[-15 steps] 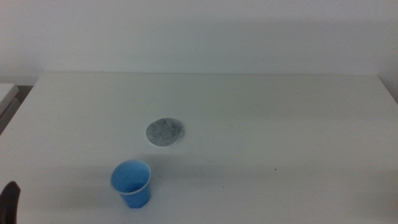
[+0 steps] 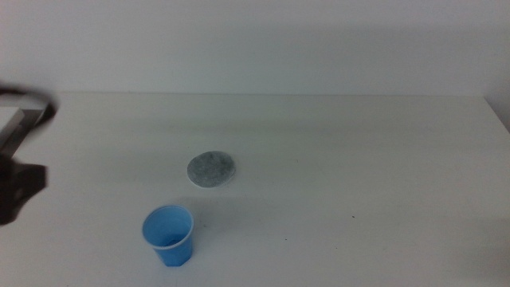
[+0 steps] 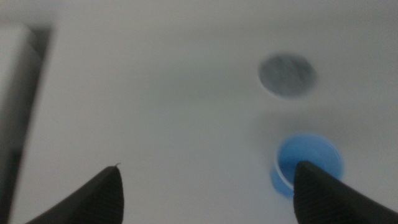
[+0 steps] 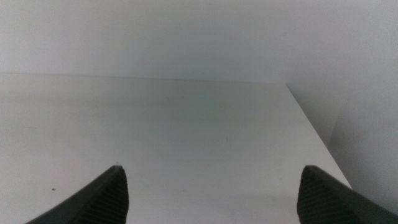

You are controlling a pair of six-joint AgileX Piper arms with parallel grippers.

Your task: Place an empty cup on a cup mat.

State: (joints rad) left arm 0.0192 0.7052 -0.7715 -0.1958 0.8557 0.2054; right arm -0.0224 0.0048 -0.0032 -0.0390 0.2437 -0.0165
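The blue cup (image 2: 168, 235) stands upright and empty near the table's front left. The grey speckled cup mat (image 2: 212, 169) lies flat a little behind it and to its right, apart from it. My left gripper (image 2: 17, 190) is a dark blurred shape at the left edge of the middle view, well left of the cup. In the left wrist view its jaws are wide open and empty (image 3: 208, 180), above the table, with the cup (image 3: 309, 163) by one jaw tip and the mat (image 3: 287, 75) beyond. My right gripper (image 4: 214, 180) is open and empty, out of the middle view.
The white table (image 2: 358, 143) runs back to a pale wall. A white object (image 3: 15, 74) sits off the table's left edge, past a dark gap. The right wrist view shows the table's right edge (image 4: 317, 143).
My left arm has swung up from the bottom left corner into the left side of the middle view, blurred by motion. The cup and the mat have not moved.
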